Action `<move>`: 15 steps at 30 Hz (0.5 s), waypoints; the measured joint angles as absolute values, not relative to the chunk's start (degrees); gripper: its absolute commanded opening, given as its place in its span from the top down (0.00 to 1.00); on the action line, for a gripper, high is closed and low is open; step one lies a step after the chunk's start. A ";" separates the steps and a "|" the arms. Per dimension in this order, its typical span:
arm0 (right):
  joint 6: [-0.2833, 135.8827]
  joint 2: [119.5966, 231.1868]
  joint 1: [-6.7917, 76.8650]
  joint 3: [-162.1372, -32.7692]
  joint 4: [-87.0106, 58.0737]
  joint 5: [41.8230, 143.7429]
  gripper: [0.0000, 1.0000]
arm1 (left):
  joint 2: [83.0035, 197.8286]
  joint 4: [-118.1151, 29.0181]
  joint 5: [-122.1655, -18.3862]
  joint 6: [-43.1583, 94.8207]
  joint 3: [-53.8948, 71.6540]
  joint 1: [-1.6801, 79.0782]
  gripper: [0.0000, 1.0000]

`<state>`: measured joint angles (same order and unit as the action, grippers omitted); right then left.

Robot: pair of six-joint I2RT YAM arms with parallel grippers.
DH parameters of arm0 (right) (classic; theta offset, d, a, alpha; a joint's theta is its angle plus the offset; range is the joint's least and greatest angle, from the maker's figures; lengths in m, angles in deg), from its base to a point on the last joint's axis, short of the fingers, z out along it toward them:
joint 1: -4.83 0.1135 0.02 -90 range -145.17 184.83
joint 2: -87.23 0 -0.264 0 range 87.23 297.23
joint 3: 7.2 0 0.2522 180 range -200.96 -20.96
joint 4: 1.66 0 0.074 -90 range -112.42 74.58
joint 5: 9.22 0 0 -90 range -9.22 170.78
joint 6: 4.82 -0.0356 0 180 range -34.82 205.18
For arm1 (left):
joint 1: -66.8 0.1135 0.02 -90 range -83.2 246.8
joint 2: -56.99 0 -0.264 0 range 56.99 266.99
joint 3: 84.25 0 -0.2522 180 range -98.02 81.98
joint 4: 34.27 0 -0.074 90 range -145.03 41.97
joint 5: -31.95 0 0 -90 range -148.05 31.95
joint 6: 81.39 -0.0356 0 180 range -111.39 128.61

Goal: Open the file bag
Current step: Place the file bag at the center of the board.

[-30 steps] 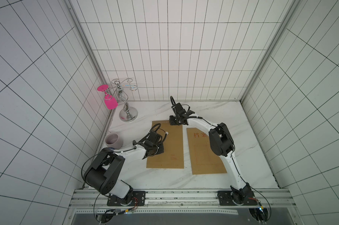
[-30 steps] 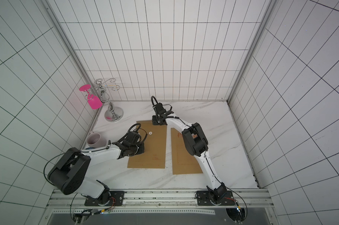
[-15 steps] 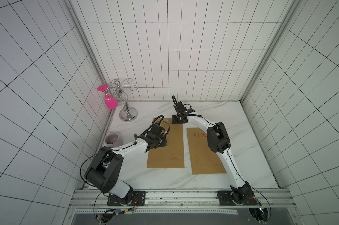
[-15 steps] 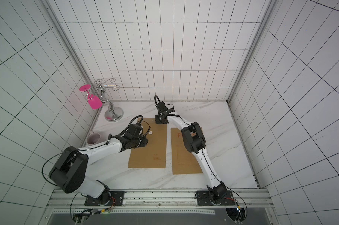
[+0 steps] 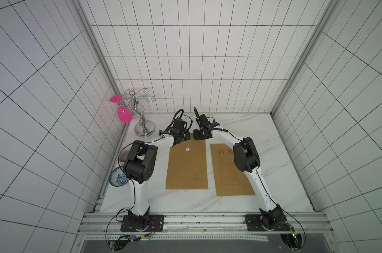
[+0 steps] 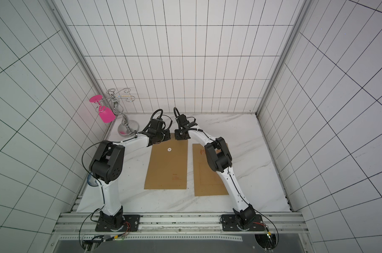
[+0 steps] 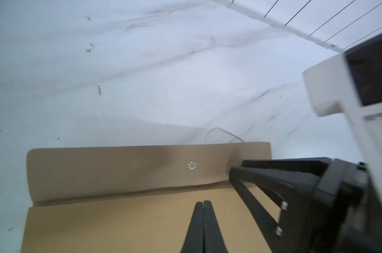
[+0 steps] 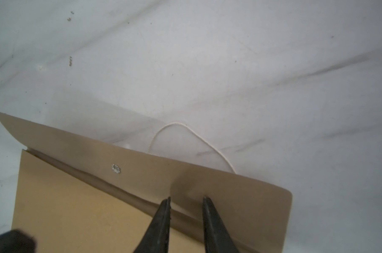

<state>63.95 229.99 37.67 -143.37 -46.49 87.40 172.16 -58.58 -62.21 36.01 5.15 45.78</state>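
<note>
The kraft file bag (image 5: 186, 168) lies flat on the marble table (image 5: 240, 124), left of a second file bag (image 5: 227, 175). A second ago the left gripper (image 7: 204, 202) was over the bag's left edge. Now it hangs over the flap end, fingers pressed together and holding nothing. The bag itself has not shifted.

Its long axis runs from the robot's side to the back wall, with the flap (image 7: 120, 170) at the far end, folded open and partly raised. The white clasp disc (image 5: 187, 149) faces up.

The right gripper (image 8: 186, 198) has its jaws narrowly apart, tips at the flap's fold, with nothing clamped. The loose string (image 8: 185, 129) loops on the table beyond.
</note>
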 measured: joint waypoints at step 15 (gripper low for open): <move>64.87 229.46 37.06 -142.87 -46.60 89.30 0.73 | 182.04 -58.05 -64.79 32.64 -1.32 51.49 1.00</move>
<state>64.87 229.46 37.06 -142.87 -46.60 89.30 182.04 -58.05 -64.79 32.64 -1.32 51.49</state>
